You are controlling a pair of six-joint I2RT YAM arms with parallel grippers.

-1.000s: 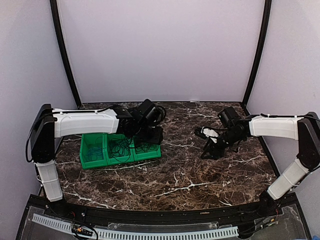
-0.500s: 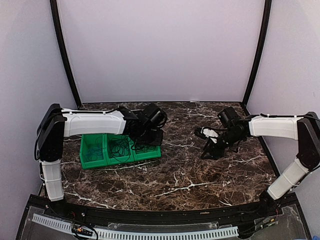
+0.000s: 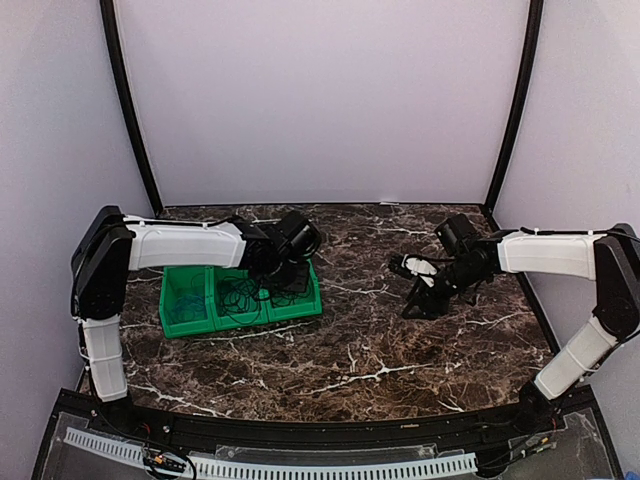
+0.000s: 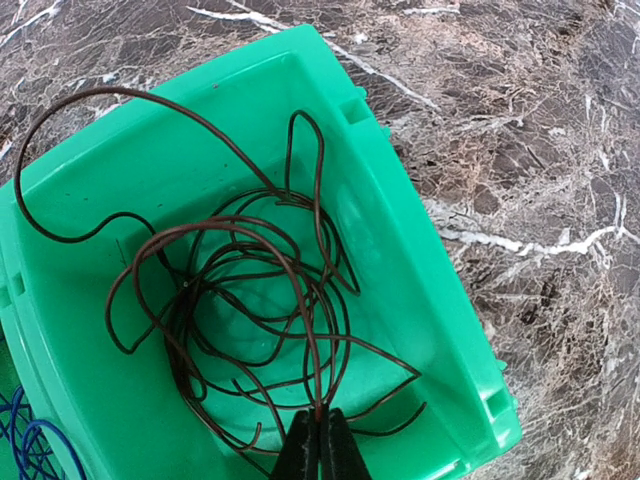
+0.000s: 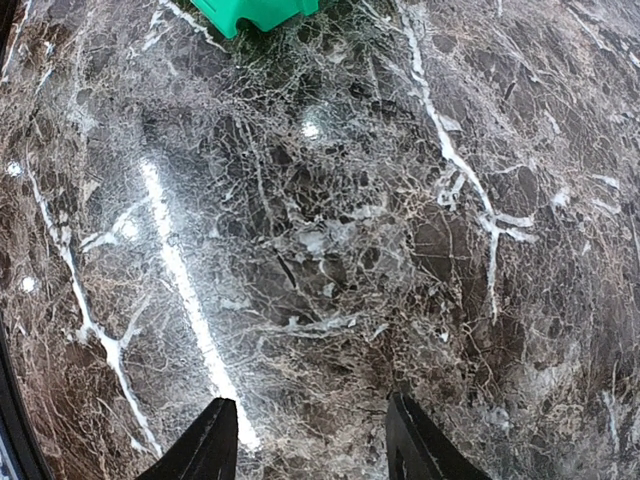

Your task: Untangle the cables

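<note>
A dark brown cable lies in loose loops inside the rightmost compartment of the green bin. My left gripper is shut on one strand of it, low over that compartment; in the top view it hovers over the bin's right end. A blue cable shows at the edge of the neighbouring compartment, and another dark cable fills the middle one. My right gripper is open and empty above bare marble, at the right of the table.
The green bin has three compartments and sits at the table's left. Its corner shows at the top of the right wrist view. Dark marble table stretches between the arms.
My left gripper has drawn back left and down, from past the bin's right end to over its rightmost compartment. The right arm has not moved.
</note>
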